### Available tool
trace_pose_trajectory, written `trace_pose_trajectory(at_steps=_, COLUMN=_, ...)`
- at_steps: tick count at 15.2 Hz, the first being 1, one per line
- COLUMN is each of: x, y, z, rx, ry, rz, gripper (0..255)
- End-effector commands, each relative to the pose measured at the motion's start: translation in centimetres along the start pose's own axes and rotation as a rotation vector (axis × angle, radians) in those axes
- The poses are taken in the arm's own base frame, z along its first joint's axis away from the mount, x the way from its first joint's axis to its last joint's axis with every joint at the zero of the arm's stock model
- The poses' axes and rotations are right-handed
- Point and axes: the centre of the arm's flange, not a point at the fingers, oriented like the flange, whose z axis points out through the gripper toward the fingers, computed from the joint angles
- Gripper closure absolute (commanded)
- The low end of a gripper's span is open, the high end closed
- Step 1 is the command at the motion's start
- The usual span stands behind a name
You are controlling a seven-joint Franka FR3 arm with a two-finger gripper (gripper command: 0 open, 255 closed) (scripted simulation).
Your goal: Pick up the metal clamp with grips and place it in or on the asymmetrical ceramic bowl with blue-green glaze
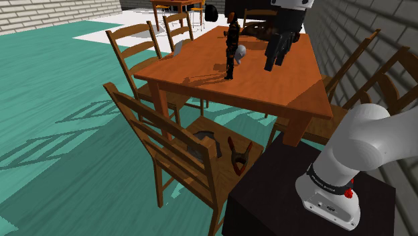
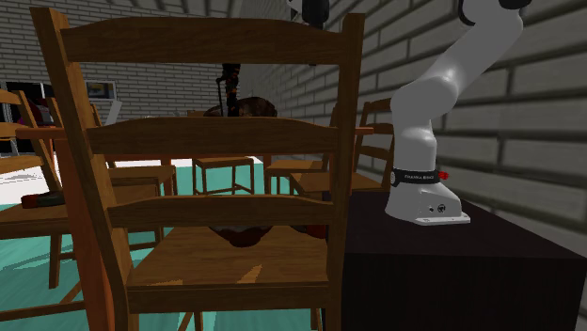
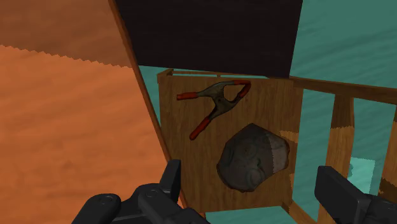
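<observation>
One clamp (image 3: 218,102) on chair seat (image 3: 267,108), well below end effector (image 3: 249,178)

Faint white lettering on arm's black band (image 2: 414,176), seemingly illegible

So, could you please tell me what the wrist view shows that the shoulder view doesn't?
Wrist view: the open claw seen from behind its fingers, looking straight down into the dark grey bowl.
Shoulder view: the arm's white base, a tall black object standing on the table, more chairs, the brick wall.
Both: the red-gripped clamp lying beside the bowl on the chair seat, the table, the black stand.
</observation>
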Motion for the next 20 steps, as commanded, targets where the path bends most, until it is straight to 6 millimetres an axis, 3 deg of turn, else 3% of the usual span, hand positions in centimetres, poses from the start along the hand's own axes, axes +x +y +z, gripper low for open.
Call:
trace_pose_trajectory(at_steps=1, x=0.0, y=0.0, z=0.0, rx=0.000, ry=0.000, rz=0.000, gripper=0)
trace_pose_trajectory(at_steps=20, x=3.8, y=-3.2, z=24.9, rx=-0.087, ry=-0.047, rz=0.135, gripper=0)
